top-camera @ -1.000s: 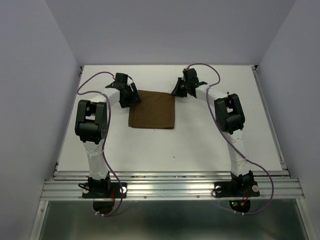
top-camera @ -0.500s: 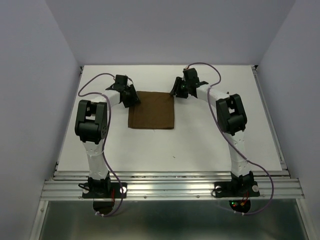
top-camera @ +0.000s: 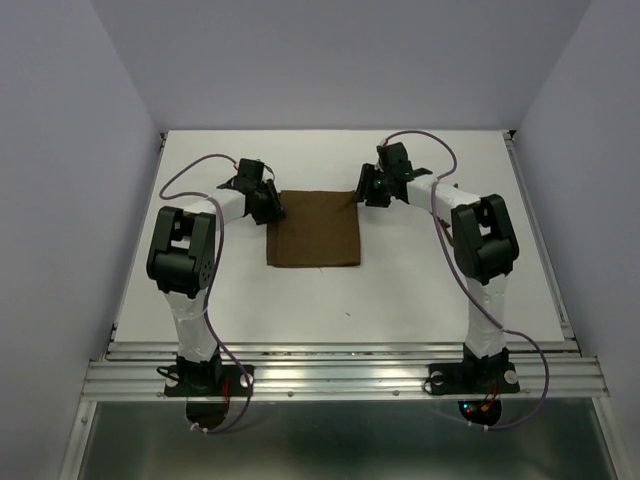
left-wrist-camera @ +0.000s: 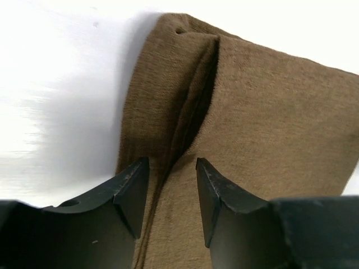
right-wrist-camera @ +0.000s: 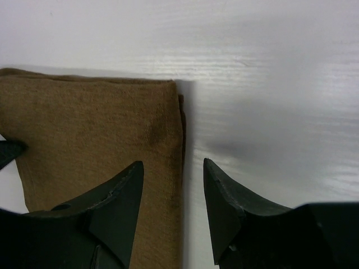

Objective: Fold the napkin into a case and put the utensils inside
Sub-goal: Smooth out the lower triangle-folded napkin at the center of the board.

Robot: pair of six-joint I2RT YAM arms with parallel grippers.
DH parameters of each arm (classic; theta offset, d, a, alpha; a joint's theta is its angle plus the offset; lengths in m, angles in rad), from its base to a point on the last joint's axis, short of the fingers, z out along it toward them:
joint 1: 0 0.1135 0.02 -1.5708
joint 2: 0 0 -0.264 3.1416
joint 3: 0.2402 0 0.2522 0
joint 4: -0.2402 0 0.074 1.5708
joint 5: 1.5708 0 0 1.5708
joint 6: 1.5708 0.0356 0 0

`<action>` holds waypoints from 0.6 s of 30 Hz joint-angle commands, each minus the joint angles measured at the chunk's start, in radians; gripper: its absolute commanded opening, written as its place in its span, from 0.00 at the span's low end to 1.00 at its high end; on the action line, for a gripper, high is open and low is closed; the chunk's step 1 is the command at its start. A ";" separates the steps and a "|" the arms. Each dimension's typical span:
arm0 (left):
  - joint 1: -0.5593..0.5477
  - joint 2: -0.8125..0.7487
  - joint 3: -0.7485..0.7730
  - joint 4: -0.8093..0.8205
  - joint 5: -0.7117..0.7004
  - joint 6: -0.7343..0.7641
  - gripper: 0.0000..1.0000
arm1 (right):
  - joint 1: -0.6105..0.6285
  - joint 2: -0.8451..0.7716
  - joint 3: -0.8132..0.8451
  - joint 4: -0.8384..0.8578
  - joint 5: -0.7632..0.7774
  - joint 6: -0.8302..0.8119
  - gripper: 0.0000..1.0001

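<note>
The napkin [top-camera: 315, 228] is a dark brown cloth folded into a layered, roughly square piece, lying flat on the white table. My left gripper [top-camera: 272, 207] is at its far left corner. In the left wrist view its jaws [left-wrist-camera: 171, 162] stand slightly apart over a layered fold of the cloth [left-wrist-camera: 269, 112]. My right gripper [top-camera: 365, 190] is at the far right corner. In the right wrist view its jaws [right-wrist-camera: 173, 165] stand apart astride the cloth's right edge [right-wrist-camera: 101, 123], one finger over cloth and one over bare table. The utensils are partly in view beneath my right arm.
The white table [top-camera: 440, 290] is walled by pale panels at the left, back and right. A metal rail [top-camera: 340, 375] runs along the near edge by the arm bases. Purple cables loop off both wrists.
The napkin has slid a little to the right and toward the near edge, and both grippers have moved with it, staying at its far corners.
</note>
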 commanded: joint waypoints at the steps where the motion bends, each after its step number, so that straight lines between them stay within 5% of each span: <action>1: 0.004 -0.037 0.097 -0.069 -0.074 0.041 0.51 | -0.004 -0.079 -0.061 0.014 -0.004 -0.017 0.52; 18: 0.003 0.138 0.296 -0.102 -0.028 0.072 0.49 | -0.004 -0.129 -0.141 0.024 0.001 0.012 0.52</action>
